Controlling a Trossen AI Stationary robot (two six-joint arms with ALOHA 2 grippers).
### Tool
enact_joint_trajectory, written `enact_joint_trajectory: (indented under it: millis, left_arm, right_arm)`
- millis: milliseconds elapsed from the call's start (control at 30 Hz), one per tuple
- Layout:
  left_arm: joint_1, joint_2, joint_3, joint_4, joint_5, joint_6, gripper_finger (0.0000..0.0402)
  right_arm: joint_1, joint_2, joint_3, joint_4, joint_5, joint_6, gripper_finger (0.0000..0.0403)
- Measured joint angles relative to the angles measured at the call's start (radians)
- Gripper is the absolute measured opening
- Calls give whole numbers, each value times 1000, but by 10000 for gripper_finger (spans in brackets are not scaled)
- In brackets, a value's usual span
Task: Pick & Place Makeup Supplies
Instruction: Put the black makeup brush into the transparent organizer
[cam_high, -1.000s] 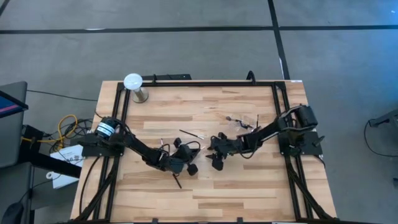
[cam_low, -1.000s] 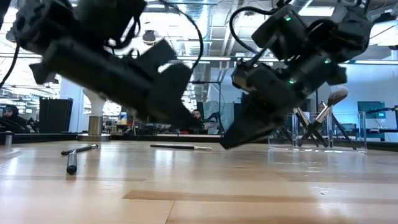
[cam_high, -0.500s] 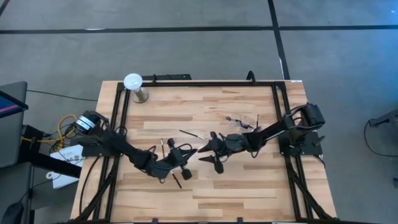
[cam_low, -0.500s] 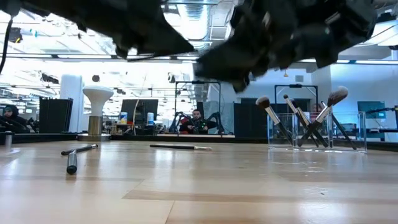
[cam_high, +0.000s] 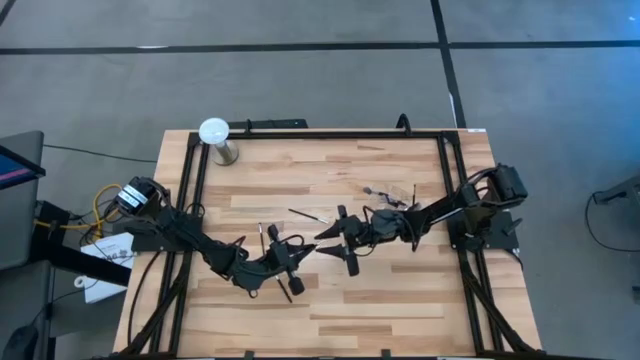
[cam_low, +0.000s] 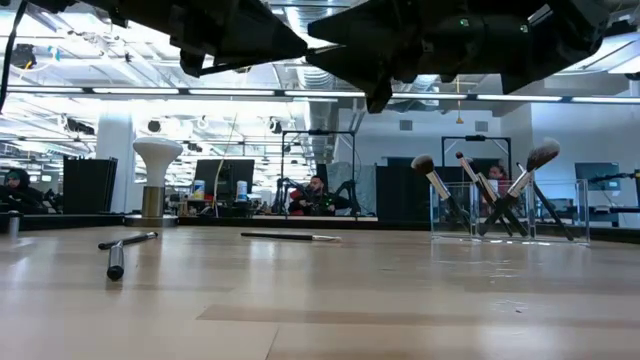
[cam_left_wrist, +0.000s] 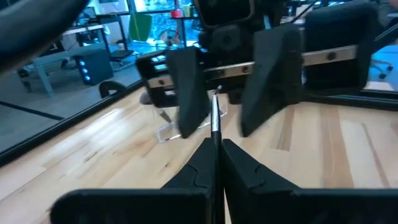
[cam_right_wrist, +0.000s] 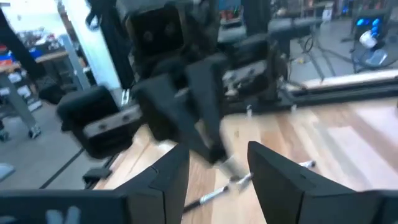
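Observation:
My left gripper (cam_left_wrist: 216, 144) hangs above the table's middle (cam_high: 303, 252), shut on a thin makeup brush (cam_left_wrist: 215, 121) whose silvery ferrule sticks out ahead of the fingertips. My right gripper (cam_right_wrist: 217, 168) faces it at the same height (cam_high: 325, 240), open. Its two fingers (cam_left_wrist: 186, 93) stand on either side of the brush's free end without touching it. Other makeup brushes lie flat on the wood (cam_high: 307, 215), (cam_high: 262, 236), (cam_high: 285, 291). Several more stand in a clear holder (cam_low: 510, 212). My left gripper pinches the brush's dark handle (cam_left_wrist: 216, 154) between its two fingers, just behind the ferrule. The fingers reach about level toward the table's right, and the brush runs along them. It is lifted clear of the table, with its ferrule end pointing at my right gripper.
A white globe on a metal base (cam_high: 214, 133) stands at the far left corner. The clear holder (cam_high: 395, 197) sits right of centre, near my right arm. Black frame rails (cam_high: 300, 133) border the table. Bare wood (cam_high: 330, 320) lies along the near edge.
Both grippers have risen from just above the tabletop, up to the top edge of the low view. My right gripper has tipped up from slanting downward to about level and now faces my left gripper. The loose brushes on the table have stayed where they were.

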Motion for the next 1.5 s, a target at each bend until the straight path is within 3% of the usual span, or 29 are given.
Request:
enact_joint_trajectory:
  millis: [367,833,1167,1500]
  left_arm:
    - [0,0,0,57,8,58,10]
    - [-47,0,0,58,-32,76,10]
    - [-43,0,0,58,-9,70,11]
    - [-42,1,0,52,-4,68,12]
  right_arm:
    - [-3,0,0,7,-5,1,118]
    - [-2,0,0,5,-19,1,45]
    - [-3,0,-2,21,-66,2,22]
    - [-3,0,0,50,-83,2,29]
